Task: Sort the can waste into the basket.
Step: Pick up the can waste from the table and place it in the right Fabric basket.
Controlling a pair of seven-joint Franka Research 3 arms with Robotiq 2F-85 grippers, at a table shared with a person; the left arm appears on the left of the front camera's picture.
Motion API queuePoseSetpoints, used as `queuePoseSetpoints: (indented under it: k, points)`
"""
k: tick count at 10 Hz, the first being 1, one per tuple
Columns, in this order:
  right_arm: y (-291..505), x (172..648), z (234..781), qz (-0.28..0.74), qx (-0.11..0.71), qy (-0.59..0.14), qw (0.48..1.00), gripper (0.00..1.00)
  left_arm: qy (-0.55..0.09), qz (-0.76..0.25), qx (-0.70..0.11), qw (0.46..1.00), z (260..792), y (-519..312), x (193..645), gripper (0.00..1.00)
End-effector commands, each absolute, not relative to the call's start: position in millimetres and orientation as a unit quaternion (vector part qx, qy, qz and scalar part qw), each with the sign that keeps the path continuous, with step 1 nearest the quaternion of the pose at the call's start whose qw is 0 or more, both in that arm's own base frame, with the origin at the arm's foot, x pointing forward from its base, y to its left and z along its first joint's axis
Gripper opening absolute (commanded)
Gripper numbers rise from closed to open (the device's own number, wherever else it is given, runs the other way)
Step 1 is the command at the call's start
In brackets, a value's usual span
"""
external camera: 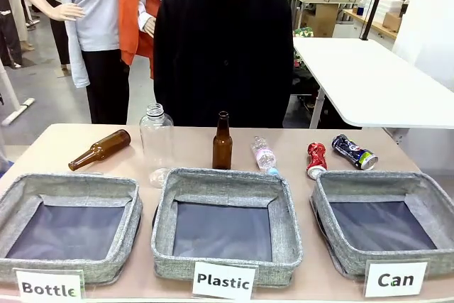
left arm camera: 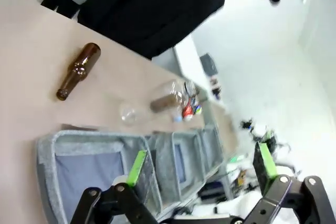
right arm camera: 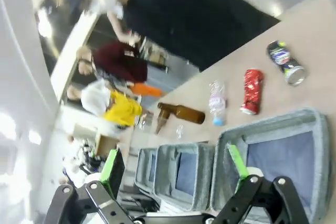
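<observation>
1. Our left hand (left arm camera: 201,164) is released, its green pads spread wide with nothing between them. It hangs above the near edge of the bench (external camera: 191,140).
2. Our right hand (right arm camera: 173,163) is also released and carries nothing. It is raised over the near edge on the right.
3. Three white labels stand along the near edge: "Bottle" (external camera: 48,288), "Plastic" (external camera: 223,280) and "Can" (external camera: 395,279).
4. Just behind each label sits a grey woven basket with a dark liner: the Bottle basket (external camera: 71,182) at the left, the Plastic basket (external camera: 225,175) in the middle and the Can basket (external camera: 383,181) near the right edge.
5. The red can (external camera: 316,160) lies crushed on the bench just beyond the far rim of the Can basket. The blue can (external camera: 354,152) lies on its side beside it, closer to the right edge. Neither is in the basket.
6. Beyond the Plastic basket lie a small clear bottle (external camera: 263,154) and an upright brown bottle (external camera: 222,143). A large clear bottle (external camera: 157,140) stands further left.
7. A second brown bottle (external camera: 100,150) lies on its side toward the far left corner.
8. A person in black (external camera: 223,47) stands at the far edge.
</observation>
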State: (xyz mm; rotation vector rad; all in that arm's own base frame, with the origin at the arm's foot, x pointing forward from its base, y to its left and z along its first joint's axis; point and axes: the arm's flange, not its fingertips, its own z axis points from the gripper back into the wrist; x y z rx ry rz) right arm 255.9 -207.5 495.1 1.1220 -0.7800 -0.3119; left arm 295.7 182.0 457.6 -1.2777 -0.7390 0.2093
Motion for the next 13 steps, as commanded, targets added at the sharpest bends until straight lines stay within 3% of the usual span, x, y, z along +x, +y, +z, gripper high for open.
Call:
queuePoseSetpoints:
  k: [1, 5, 6, 13]
  points:
    - [-185, 232, 428, -0.178, 0.551, -0.368, 0.728, 1.00, -0.335, 0.123, -0.608, 0.709, 420, 124, 290, 1.00]
    - [-193, 220, 397, -0.217, 0.554, -0.374, 0.711, 1.00, -0.343, 0.195, -0.589, 0.706, 413, 91, 294, 1.00]
    - [-252, 246, 423, -0.225, 0.561, -0.362, 0.709, 1.00, -0.313, 0.187, -0.615, 0.700, 414, 152, 347, 1.00]
    - [-252, 244, 422, -0.233, 0.561, -0.346, 0.715, 1.00, -0.313, 0.187, -0.615, 0.700, 414, 152, 347, 1.00]
